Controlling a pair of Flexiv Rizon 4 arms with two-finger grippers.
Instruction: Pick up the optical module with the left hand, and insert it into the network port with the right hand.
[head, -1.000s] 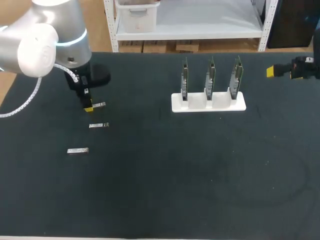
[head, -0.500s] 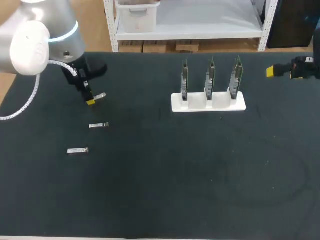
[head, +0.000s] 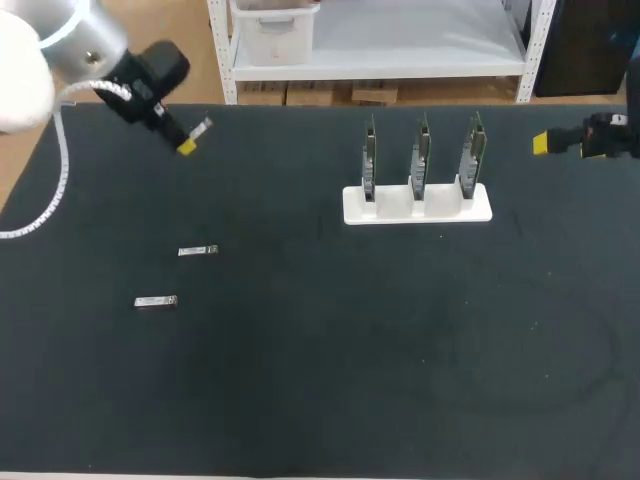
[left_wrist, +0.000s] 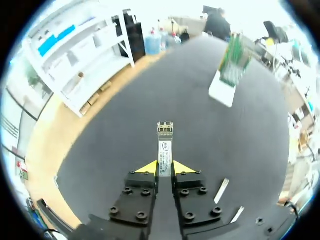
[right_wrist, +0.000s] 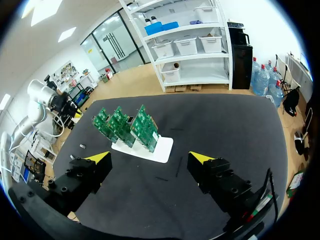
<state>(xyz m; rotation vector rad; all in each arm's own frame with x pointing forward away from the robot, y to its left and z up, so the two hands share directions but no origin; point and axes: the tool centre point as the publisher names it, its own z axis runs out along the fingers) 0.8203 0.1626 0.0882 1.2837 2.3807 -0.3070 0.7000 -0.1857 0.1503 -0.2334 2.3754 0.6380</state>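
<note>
Head view: the left hand hangs at the far left edge of the table, pinching an optical module. Two loose modules lie nearer, well left of the white stand of circuit boards. Left wrist view: the optical module juts ahead of the fingers. Right wrist view: the right hand is spread, the white stand ahead.

Broad, matte black table
</note>
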